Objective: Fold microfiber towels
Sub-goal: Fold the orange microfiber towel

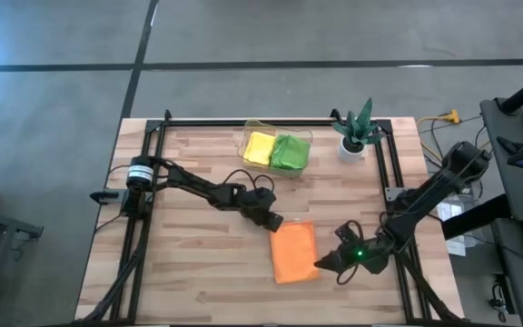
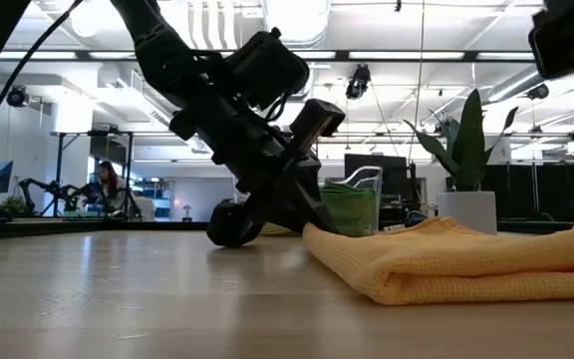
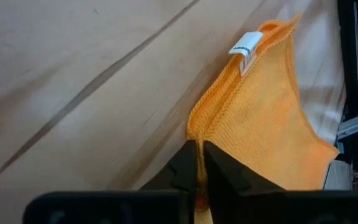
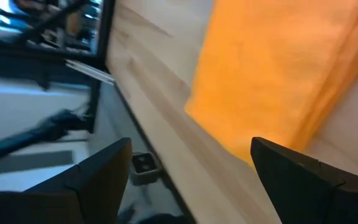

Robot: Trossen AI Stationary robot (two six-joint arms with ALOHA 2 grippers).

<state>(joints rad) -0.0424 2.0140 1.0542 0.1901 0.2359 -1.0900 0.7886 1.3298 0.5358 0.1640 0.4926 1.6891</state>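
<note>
Nearest: left hand pinched tight on the far-left corner of the orange towel, which lies doubled on the front middle of the wooden surface, long axis running front to back, so any fold likely pulls toward the front edge. Right hand spread wide, holding nothing, just beside the near-right corner. Farther back: clear bin with yellow towel and green towels, potted plant, then the lit room.

Grey concrete floor around wooden surface; ceiling lights, white ducts; desks behind.
</note>
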